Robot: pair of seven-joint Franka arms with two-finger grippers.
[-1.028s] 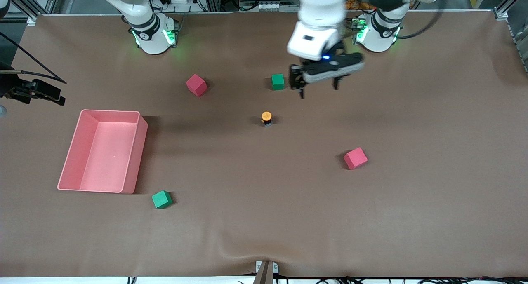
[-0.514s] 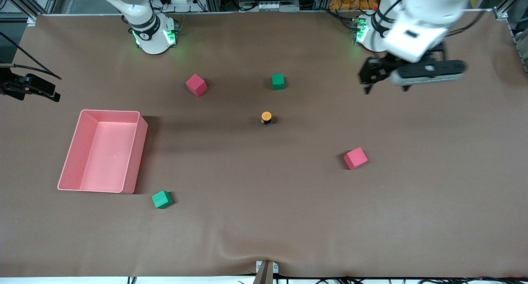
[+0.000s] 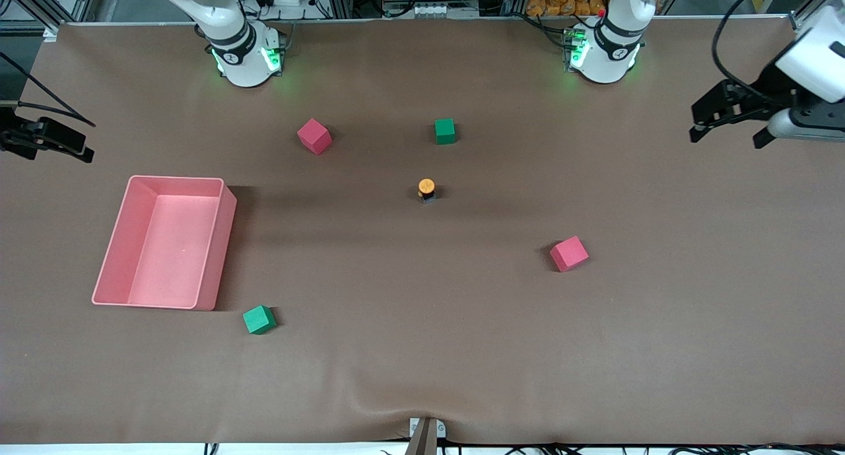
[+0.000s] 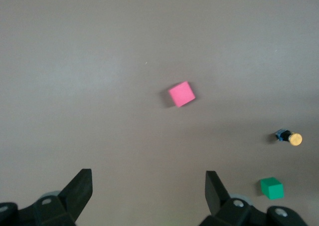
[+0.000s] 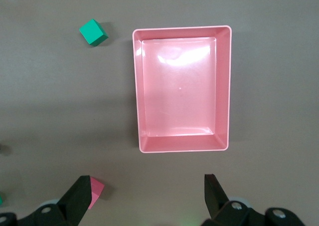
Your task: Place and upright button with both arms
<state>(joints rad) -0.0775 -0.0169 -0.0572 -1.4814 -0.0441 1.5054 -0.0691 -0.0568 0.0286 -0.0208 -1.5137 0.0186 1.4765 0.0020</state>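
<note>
The button (image 3: 427, 189) is a small push-button with a round orange cap on a short black-grey body. It stands upright on the table near mid-table, cap uppermost, free of any contact. In the left wrist view it (image 4: 289, 137) shows from above at an angle

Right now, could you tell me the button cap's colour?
Orange, on the button; the front view shows it best.

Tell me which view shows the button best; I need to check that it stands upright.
The front view: the button sits mid-table in the open, orange cap above its dark body, apparently upright, nothing touching it. The left wrist view catches it small near the edge, from an angle. The right wrist view does not show it.
</note>
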